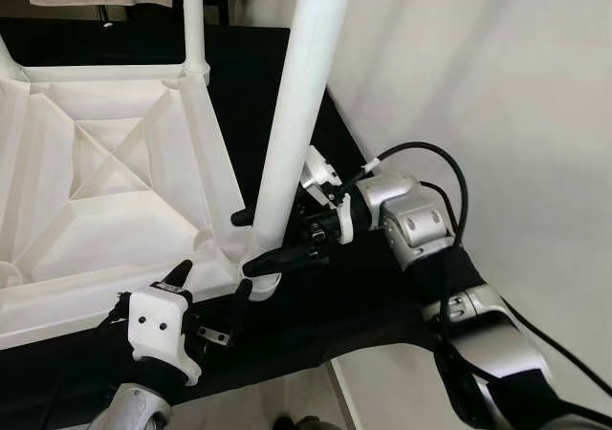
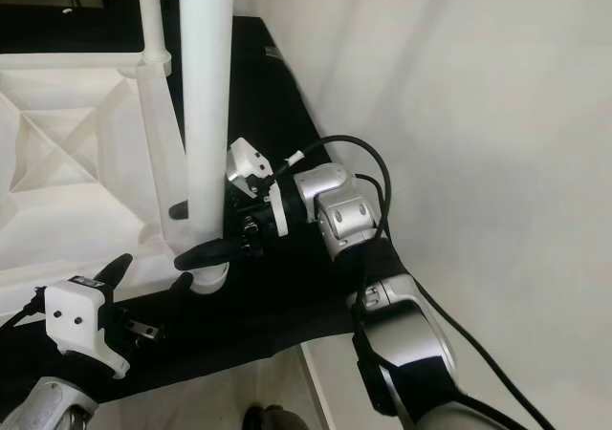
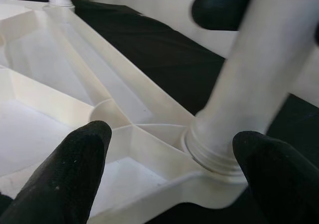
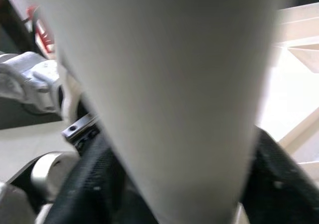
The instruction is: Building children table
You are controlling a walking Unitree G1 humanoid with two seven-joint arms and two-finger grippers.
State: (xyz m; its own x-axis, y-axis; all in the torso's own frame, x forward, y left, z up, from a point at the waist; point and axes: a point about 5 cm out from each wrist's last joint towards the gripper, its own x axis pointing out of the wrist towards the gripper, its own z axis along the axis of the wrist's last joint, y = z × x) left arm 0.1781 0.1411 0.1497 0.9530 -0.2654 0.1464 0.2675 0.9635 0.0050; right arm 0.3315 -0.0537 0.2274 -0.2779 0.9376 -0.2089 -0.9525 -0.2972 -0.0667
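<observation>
A white plastic children's table (image 1: 96,162) lies upside down on a black cloth. One white leg (image 1: 296,105) stands in the socket (image 3: 212,152) at its near right corner. My right gripper (image 1: 263,239) is shut on the low part of this leg (image 4: 164,84), one black finger on each side. My left gripper (image 1: 210,285) is open at the table's front edge, just left of that corner, fingers (image 3: 70,174) pointing at the socket and touching nothing. A second leg (image 1: 193,19) stands in the far corner.
The black cloth (image 1: 258,76) covers the surface under the table, ending at a white wall (image 1: 497,67) on the right. Pale floor (image 1: 277,392) shows below the cloth's front edge. A third leg's base (image 1: 6,63) shows at the far left.
</observation>
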